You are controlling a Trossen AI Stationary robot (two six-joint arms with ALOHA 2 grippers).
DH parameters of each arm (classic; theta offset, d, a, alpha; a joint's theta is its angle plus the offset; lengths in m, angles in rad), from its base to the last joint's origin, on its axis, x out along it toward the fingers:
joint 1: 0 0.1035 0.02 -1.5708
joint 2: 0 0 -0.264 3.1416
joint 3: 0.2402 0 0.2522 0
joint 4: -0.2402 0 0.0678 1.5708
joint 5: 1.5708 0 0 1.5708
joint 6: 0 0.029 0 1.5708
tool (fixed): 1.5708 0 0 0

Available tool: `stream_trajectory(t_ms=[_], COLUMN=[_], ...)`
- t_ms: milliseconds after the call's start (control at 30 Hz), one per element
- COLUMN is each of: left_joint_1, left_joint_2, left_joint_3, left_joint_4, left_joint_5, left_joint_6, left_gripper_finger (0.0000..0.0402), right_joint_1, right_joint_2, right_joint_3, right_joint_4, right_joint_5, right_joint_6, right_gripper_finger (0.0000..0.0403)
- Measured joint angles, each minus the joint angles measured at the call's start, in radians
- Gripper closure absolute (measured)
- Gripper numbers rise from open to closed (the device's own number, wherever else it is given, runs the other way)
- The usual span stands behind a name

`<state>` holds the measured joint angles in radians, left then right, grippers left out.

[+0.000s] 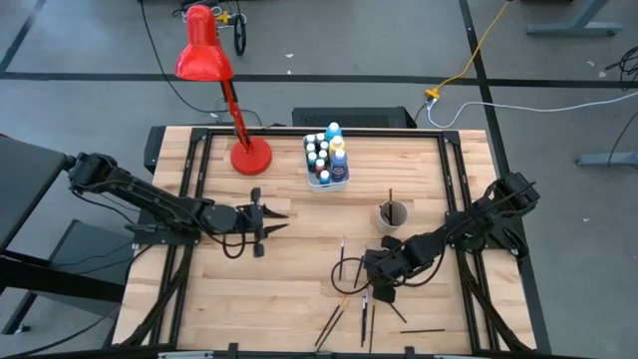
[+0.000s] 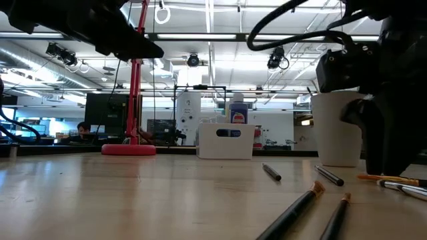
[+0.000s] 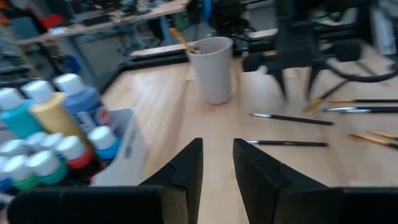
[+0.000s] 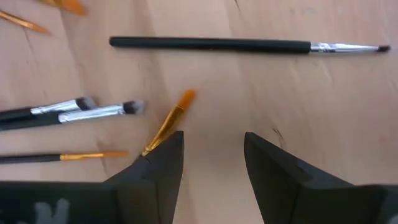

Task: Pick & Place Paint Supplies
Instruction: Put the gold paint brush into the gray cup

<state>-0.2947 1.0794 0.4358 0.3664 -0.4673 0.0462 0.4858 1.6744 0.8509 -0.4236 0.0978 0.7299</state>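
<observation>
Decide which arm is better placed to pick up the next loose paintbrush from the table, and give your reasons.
Probably the right. The right gripper hovers open directly over the scattered paintbrushes, one orange-tipped brush beside its fingers. The left gripper waits mid-table, apart from them.

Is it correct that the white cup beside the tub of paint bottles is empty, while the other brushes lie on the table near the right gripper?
Not quite. The white cup is not empty: one brush stands in it, as the high view shows. The rest holds: the cup is beside the tub of paint bottles, and other brushes lie on the table near the right gripper.
</observation>
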Motion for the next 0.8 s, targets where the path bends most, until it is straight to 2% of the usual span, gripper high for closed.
stream_trajectory(t_ms=[133,433,700,800], left_joint_1=[0.000,0.000,0.000,0.000], left_joint_2=[0.000,0.000,0.000,0.000], left_joint_3=[0.000,0.000,0.000,0.000], left_joint_4=[-0.001,-0.001,-0.001,-0.001], left_joint_5=[0.063,0.065,0.065,0.065], left_joint_6=[-0.036,-0.043,-0.057,-0.057], left_gripper_finger=[0.0306,0.0306,0.0306,0.0306], right_joint_1=[0.002,0.003,0.018,0.040], right_joint_2=[0.000,0.003,0.078,0.081], right_joint_3=[0.000,0.000,0.007,0.008], right_joint_4=[0.035,0.119,0.118,0.086], right_joint_5=[-0.003,-0.003,0.035,0.098], right_joint_6=[0.001,0.040,0.067,0.069], right_gripper_finger=[0.0234,0.0234,0.0234,0.0243])
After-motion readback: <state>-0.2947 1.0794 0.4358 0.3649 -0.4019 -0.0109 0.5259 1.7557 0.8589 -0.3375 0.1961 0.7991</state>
